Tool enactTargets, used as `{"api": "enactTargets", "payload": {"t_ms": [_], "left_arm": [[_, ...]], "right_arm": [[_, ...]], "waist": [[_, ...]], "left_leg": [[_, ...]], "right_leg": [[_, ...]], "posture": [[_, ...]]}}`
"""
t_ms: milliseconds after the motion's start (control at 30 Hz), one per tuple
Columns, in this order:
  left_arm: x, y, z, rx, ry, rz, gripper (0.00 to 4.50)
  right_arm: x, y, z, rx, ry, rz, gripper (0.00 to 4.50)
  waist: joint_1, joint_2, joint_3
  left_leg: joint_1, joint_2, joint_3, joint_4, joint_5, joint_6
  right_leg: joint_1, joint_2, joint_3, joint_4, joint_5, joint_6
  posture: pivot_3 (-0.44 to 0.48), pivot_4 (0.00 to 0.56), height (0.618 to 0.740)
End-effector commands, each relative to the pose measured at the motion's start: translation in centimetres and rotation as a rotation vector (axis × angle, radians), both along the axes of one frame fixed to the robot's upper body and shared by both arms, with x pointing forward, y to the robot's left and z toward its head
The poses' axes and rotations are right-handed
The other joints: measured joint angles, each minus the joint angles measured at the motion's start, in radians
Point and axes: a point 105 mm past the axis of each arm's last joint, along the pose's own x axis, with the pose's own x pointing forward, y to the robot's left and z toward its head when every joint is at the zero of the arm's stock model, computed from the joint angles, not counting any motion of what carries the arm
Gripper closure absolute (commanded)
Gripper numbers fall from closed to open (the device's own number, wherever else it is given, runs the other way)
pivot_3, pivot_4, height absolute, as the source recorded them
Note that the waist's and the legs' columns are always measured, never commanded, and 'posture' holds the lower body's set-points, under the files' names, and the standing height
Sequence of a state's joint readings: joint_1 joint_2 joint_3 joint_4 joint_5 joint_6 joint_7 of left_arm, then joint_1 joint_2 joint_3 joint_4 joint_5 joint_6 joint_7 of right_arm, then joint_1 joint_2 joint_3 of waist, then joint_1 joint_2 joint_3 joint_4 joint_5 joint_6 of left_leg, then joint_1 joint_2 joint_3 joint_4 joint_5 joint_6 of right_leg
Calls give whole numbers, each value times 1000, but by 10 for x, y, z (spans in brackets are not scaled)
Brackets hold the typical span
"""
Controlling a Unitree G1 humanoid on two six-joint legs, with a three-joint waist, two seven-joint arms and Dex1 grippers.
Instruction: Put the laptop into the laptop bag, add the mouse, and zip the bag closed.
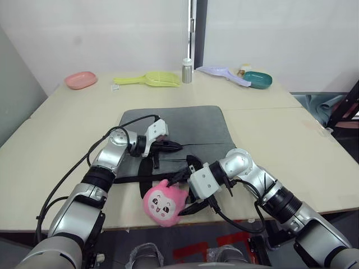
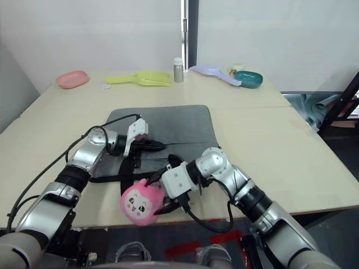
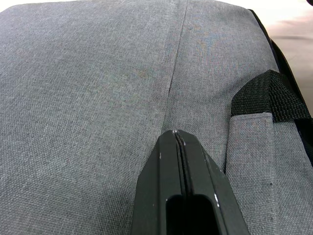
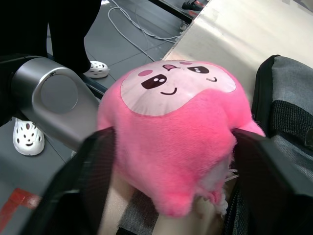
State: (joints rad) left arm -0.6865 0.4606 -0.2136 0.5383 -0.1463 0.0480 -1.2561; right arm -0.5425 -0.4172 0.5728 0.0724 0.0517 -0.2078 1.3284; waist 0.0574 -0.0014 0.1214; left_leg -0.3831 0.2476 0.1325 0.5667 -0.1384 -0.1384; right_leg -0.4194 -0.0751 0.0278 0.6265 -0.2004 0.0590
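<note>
Bag point(image 1: 185, 126) is lying flat on table point(image 1: 280, 140), handles toward near edge. Left gripper point(image 1: 174, 146) is resting on bag, fingers pressed together, nothing held. Pink plush point(image 1: 162, 204) is being squeezed between right gripper point(image 1: 182, 193) fingers at table's near edge, beside handles.

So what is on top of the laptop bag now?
The left gripper, jaws shut, rests on the grey laptop bag. Its inside is covered, so any contents cannot be seen.

The laptop bag point(image 1: 185, 131) lies on the tabletop point(image 1: 280, 140) under the left claw point(image 1: 176, 146); the plush toy point(image 1: 164, 204) sits between the right claw point(image 1: 180, 193) fingers, before the bag.
</note>
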Motion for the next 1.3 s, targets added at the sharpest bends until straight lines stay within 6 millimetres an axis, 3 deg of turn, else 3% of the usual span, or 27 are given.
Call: {"api": "enactTargets", "payload": {"t_ms": [33, 233, 333, 533, 800, 933, 1300], "left_arm": [[-6, 11, -27, 76, 91, 32, 4500], [-13, 15, -34, 100, 107, 16, 4500], [-15, 15, -41, 85, 124, 27, 4500], [-24, 24, -72, 149, 150, 48, 4500], [-31, 30, -81, 170, 154, 40, 4500], [-35, 37, -91, 156, 173, 72, 4500], [-37, 37, -89, 139, 165, 74, 4500]], "right_arm": [[-1, 1, 8, 27, -15, 17, 2516], [1, -10, 9, 25, 25, -31, 4479], [2, -21, 14, 29, 54, -84, 4479], [-15, -45, 15, -37, 108, -125, 4479], [-23, -63, 18, -77, 123, -176, 4479], [-22, -89, 21, -110, 118, -258, 4479], [-23, -161, 18, -252, 126, -408, 4479]], "waist": [[0, 0, 0], [-1, 0, 0], [-1, 0, 0], [4, 3, -6], [3, 4, -14], [8, 6, -17], [2, 9, -22]], "left_leg": [[0, 0, 0, 0, 0, 0], [0, 0, 0, -1, 0, 0], [0, 0, 1, -4, 0, 0], [2, 0, 2, -9, 0, 0], [10, 0, 9, -13, 0, 0], [14, 0, 13, -17, 0, -1], [15, -1, 17, -21, -1, -1]], "right_leg": [[0, 0, 0, 0, 0, 0], [0, 0, 0, -2, 0, 0], [0, 0, 0, -5, 0, 0], [2, 0, 0, -9, 0, 0], [4, 0, 6, -10, -1, 2], [5, 0, 9, -13, -2, 3], [3, 0, 12, -15, -7, 12]], "posture": [[0, 150, 740], [0, 150, 740], [0, 150, 740], [0, 150, 740], [0, 150, 740], [0, 150, 740], [0, 150, 740]]}}
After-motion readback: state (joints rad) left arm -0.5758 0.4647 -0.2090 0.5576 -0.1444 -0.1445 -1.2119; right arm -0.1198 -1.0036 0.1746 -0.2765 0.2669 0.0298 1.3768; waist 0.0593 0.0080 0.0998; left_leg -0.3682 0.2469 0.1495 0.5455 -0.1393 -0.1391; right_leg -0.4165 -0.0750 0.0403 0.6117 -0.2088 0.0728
